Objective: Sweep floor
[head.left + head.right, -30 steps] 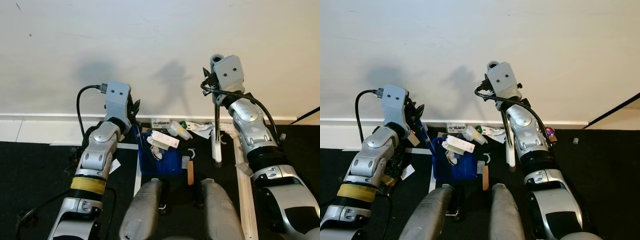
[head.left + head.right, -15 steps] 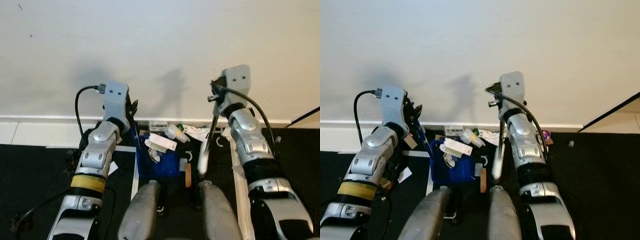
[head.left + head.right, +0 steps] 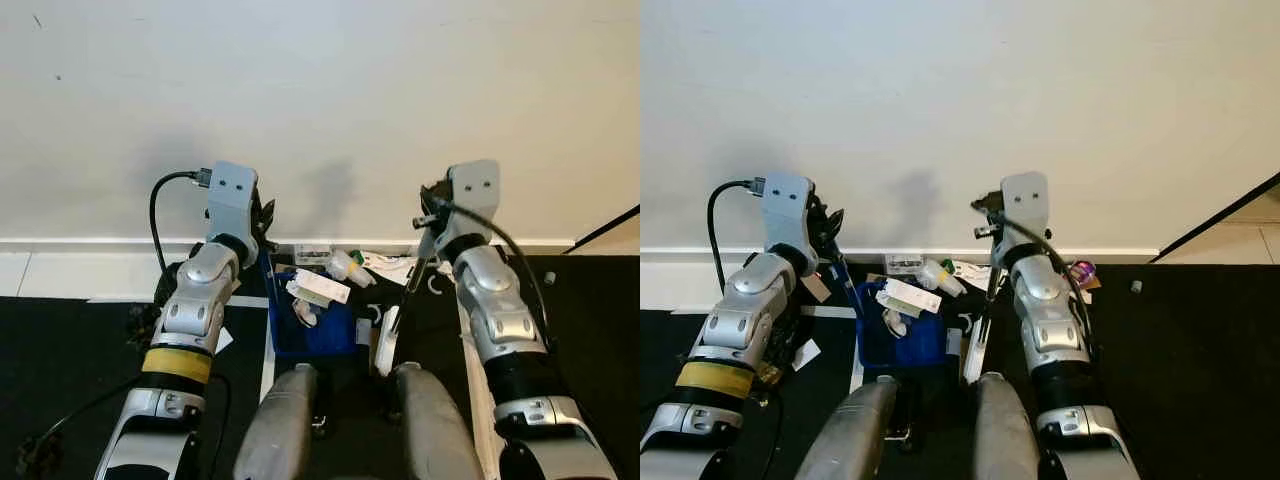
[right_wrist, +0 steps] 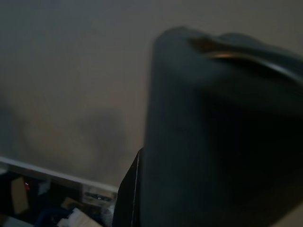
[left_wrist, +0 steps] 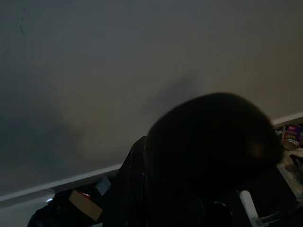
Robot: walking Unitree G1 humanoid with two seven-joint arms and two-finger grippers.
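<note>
Brush slanting below right claw, dustpan beside left claw

One blue dustpan, loaded with litter. One brush with a pale head. One small plastic bottle. One white carton. Two robot hands: left hand, right hand.

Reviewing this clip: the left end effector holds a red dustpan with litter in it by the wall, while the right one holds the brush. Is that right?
Not quite: the dustpan is blue, not red, as the left eye view shows. The rest stands: the left end effector holds it by the wall, litter lies in it, and the right end effector holds the brush.
</note>
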